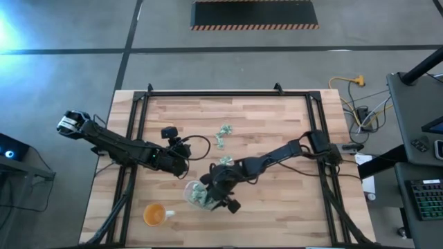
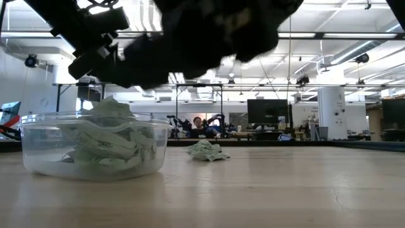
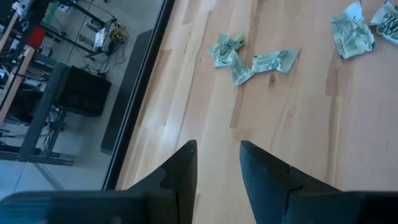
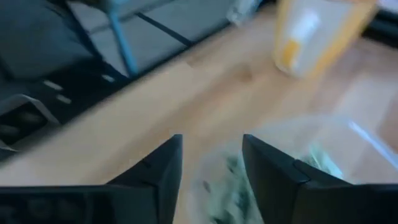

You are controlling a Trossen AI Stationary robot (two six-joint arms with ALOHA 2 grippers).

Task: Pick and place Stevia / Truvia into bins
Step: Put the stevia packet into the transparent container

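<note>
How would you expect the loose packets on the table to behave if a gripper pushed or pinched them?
The packets look crumpled and thin, so they would probably bend rather than stay stiff. Being small paper, they likely slide easily on the smooth wooden table. They lie flat, so rolling seems unlikely; a low pinch is probably needed.

— How is the light?
— Bright and even from ceiling strips in the low view, with glare at the high view's left edge.
— And sharpness?
— The right wrist view is smeared with blur — the orange cup (image 4: 323, 34) is barely readable.
</note>
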